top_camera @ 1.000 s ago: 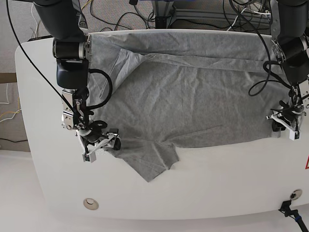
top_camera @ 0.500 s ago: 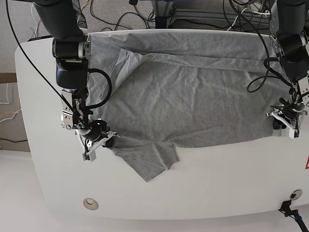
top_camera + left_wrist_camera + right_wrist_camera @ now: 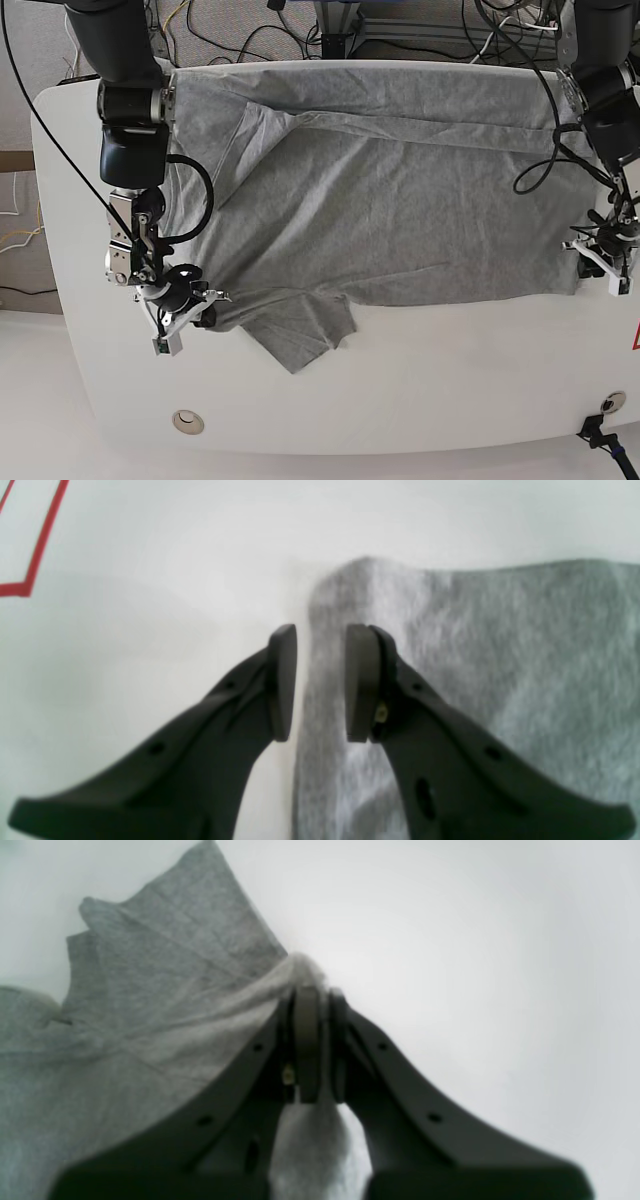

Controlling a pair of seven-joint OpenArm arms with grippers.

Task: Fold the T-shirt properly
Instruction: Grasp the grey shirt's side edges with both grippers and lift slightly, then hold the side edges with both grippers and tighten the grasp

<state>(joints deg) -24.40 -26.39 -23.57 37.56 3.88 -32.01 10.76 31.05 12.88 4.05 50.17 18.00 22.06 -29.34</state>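
The grey T-shirt point(image 3: 400, 200) lies spread and wrinkled across the white table point(image 3: 420, 380), with one sleeve point(image 3: 300, 335) pointing toward the front edge. At the shirt's left edge beside that sleeve, my right gripper point(image 3: 200, 308) is shut on a pinch of fabric. In the right wrist view the T-shirt point(image 3: 150, 965) bunches between the closed right gripper point(image 3: 316, 990). My left gripper point(image 3: 603, 262) is at the shirt's right edge. In the left wrist view the edge of the T-shirt point(image 3: 500, 655) shows through the narrow gap of the left gripper point(image 3: 320, 630). No lettering shows.
A red line marking point(image 3: 30, 555) is on the table beside the left gripper, also seen as a red mark point(image 3: 635, 340) at the right border. A round fitting point(image 3: 187, 421) sits near the front left. Cables point(image 3: 250, 30) run behind the table, and a plug point(image 3: 600, 425) is at the front right.
My right gripper went from open to shut on the shirt's edge and drew it left and slightly toward the front. The left gripper shifted a little right. The cloth lies tauter.
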